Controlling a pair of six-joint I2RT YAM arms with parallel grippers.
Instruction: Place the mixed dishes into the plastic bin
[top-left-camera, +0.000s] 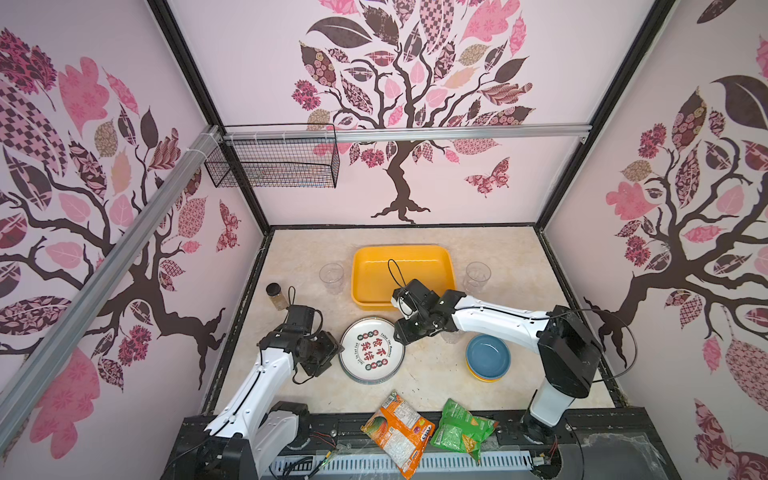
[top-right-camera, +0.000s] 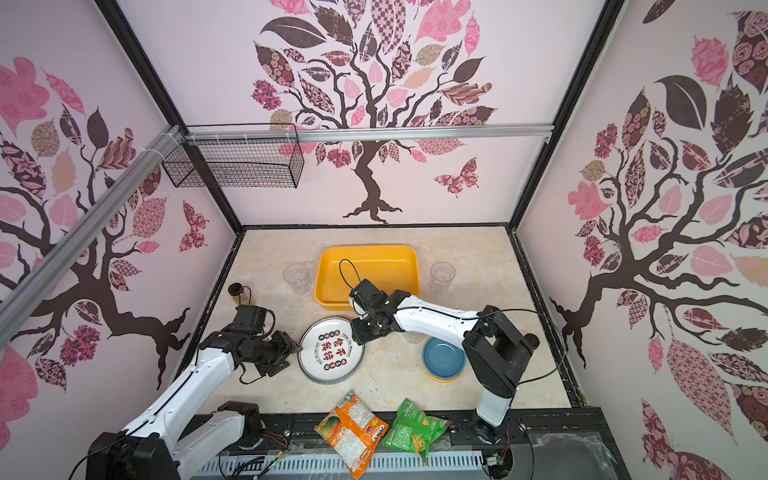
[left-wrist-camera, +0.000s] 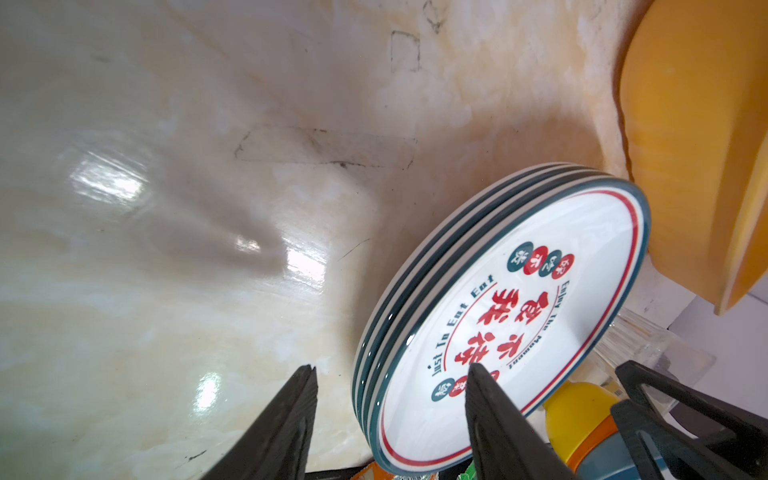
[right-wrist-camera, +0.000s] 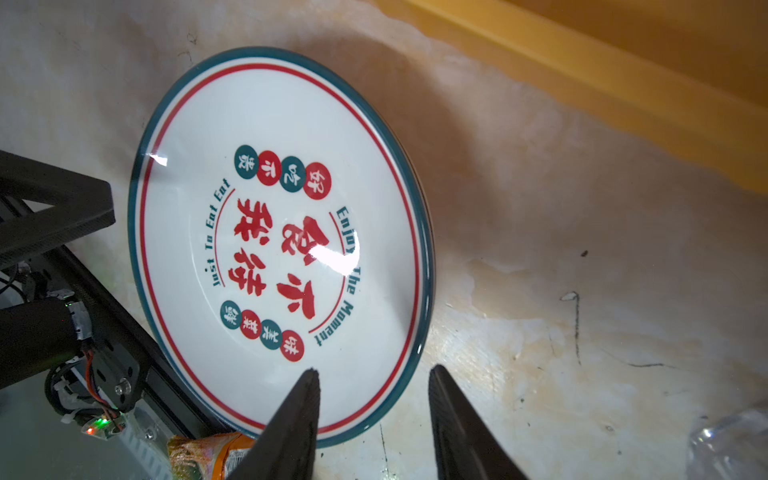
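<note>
Orange snack bag (top-left-camera: 397, 432) and green snack bag (top-left-camera: 461, 430) are lying at the near edge, overlapping the black front rail. They are not dishes, so they are likely sitting out of the work.

Beyond them the tabletop (top-left-camera: 432, 374) is carrying everything else. The plastic bin (top-left-camera: 374, 274) is sitting empty toward the far side, mouth up, with no dish resting in it yet.

Just in front of it the plate stack (top-left-camera: 372, 353) is lying flat, and both arms are hovering at opposite sides of it. A pile that wide is probably calling for a hold from two sides.

The left pincer (left-wrist-camera: 391, 366) is standing released, with one finger over the printed face and one outside the rim, clamping nothing. The right pincer (right-wrist-camera: 374, 369) is spread the same way across the rim nearer the bin and is also gripping nothing.

To the right, well apart from the plates, the blue bowl (top-left-camera: 487, 351) is nesting on yellow and orange ones.

One clear cup (top-left-camera: 331, 276) is standing upright left of the bin and another cup (top-left-camera: 478, 275) right of it. The spice jar (top-left-camera: 277, 296) is standing at the far left.
</note>
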